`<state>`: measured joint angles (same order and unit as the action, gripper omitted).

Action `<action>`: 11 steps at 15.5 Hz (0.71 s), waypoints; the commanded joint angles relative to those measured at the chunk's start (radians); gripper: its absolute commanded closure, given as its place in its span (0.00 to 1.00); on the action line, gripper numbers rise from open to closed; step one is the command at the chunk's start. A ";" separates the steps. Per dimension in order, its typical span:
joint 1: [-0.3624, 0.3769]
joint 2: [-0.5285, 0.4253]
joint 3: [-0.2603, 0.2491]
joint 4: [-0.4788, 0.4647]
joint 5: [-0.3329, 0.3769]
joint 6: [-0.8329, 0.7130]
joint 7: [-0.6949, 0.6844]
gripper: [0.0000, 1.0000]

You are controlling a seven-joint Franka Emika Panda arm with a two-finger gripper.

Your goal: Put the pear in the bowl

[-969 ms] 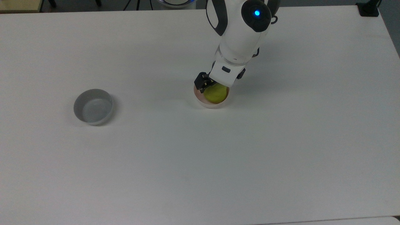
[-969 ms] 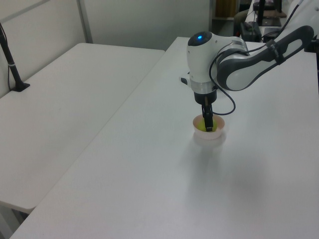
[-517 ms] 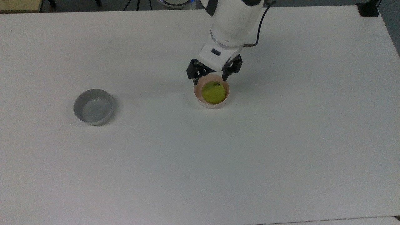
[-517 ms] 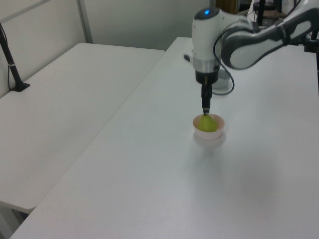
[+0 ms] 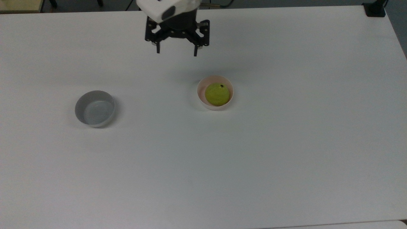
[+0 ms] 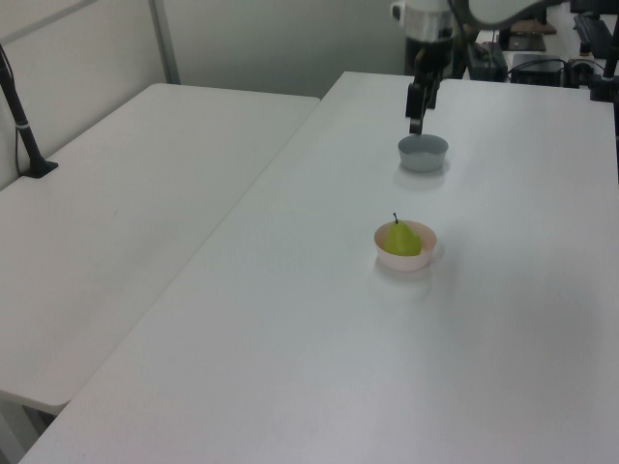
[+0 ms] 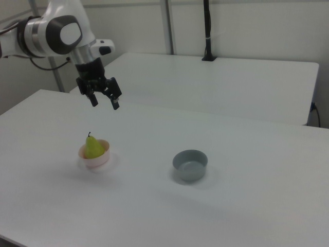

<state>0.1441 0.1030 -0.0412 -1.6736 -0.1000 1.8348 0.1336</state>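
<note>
The yellow-green pear (image 5: 217, 94) (image 6: 403, 239) (image 7: 93, 147) stands upright inside the pale pink bowl (image 5: 201, 96) (image 6: 391, 259) (image 7: 95, 162), its stem pointing up. My gripper (image 5: 176, 51) (image 6: 416, 108) (image 7: 105, 101) hangs open and empty high above the table, up and to the left of the bowl in the top view. Nothing is between its black fingers (image 5: 195, 51), which point downward.
A grey bowl (image 5: 94, 108) (image 6: 424, 153) (image 7: 190, 164) sits empty on the white table (image 5: 286, 143), far to the top view's left of the pink bowl. A second white table (image 6: 126, 222) stands alongside, with a black pole (image 7: 207, 31) on it.
The gripper let go of the pear, opened, and rose away from the bowl, moving up and left in the top view. The pear stays in the pink bowl.
</note>
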 commanded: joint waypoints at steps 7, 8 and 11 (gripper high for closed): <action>-0.233 -0.055 0.049 -0.012 0.114 -0.065 -0.117 0.00; -0.233 -0.055 0.049 0.000 0.114 -0.080 -0.115 0.00; -0.219 -0.057 0.021 0.008 0.115 -0.105 -0.109 0.00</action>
<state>-0.0878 0.0614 0.0031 -1.6740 -0.0054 1.7741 0.0385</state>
